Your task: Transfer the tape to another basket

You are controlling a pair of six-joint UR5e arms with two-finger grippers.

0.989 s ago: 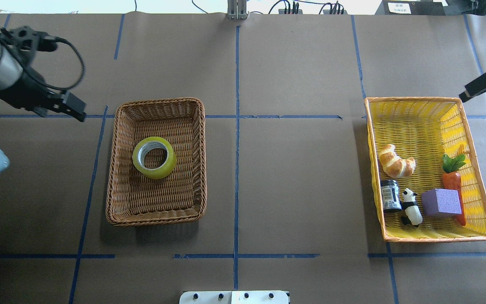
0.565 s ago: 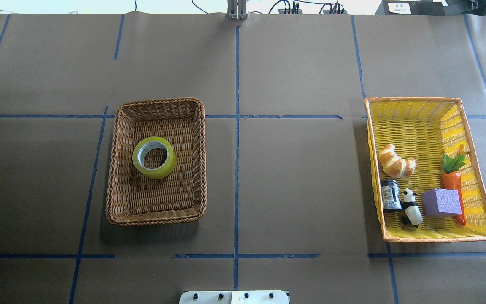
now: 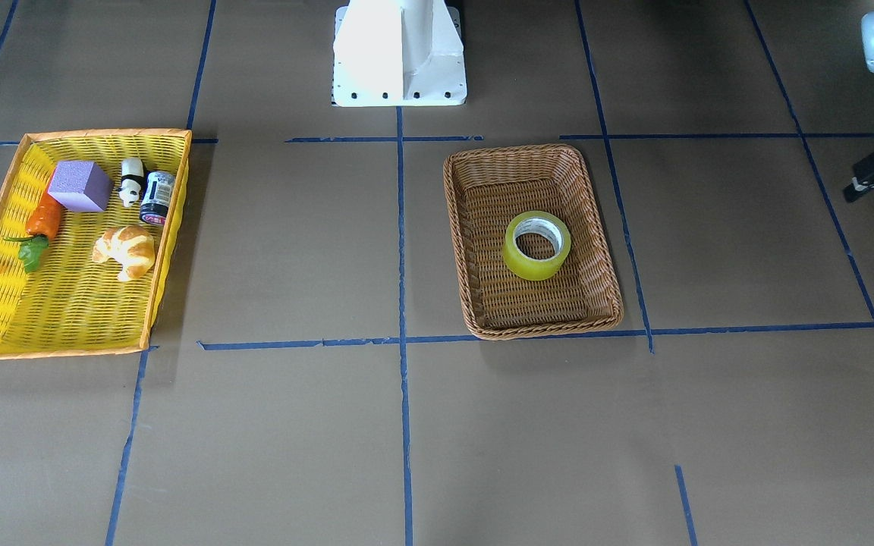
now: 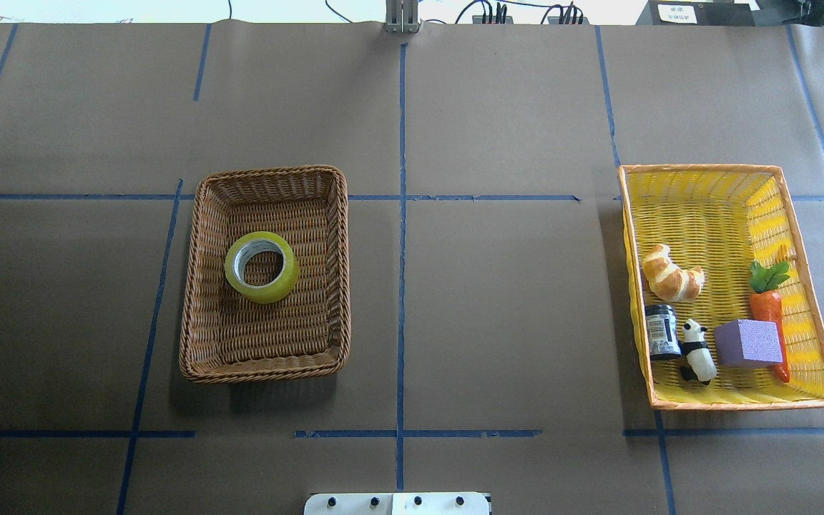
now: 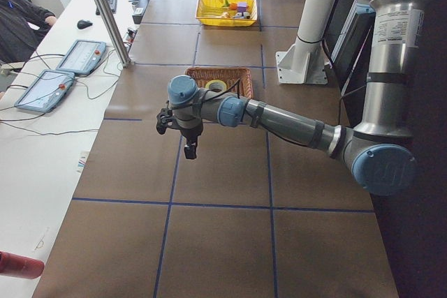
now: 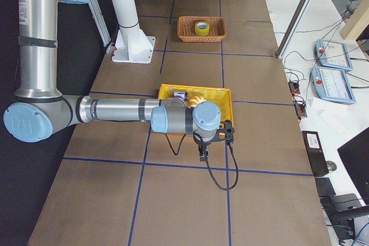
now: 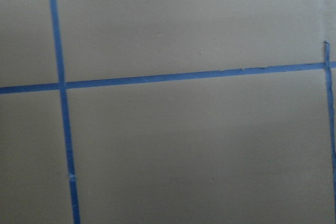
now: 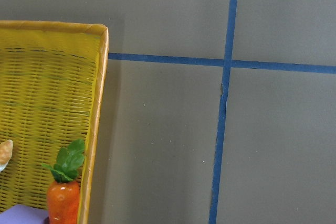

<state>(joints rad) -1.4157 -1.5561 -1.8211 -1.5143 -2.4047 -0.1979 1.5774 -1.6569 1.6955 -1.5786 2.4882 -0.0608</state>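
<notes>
Well, the tape [image 4: 262,267] lies flat in the middle of the brown wicker basket [image 4: 272,172], its hole facing up, and nothing touches it. The left gripper [image 5: 190,151] hangs over the table [image 4: 498,300] off that basket's outer side, so it is the nearer one. From it, the tape lies toward the middle. The right gripper [image 6: 202,155] hangs past the yellow basket [image 4: 705,169], well apart. Are their fingers apart or together? Apart on the left one; on the right one I cannot tell.

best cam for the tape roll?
Overhead exterior: the tape sits large and unoccluded, flat in the basket. Front-facing shows it nearly as well; both side views show it tiny; wrist views miss it.
</notes>
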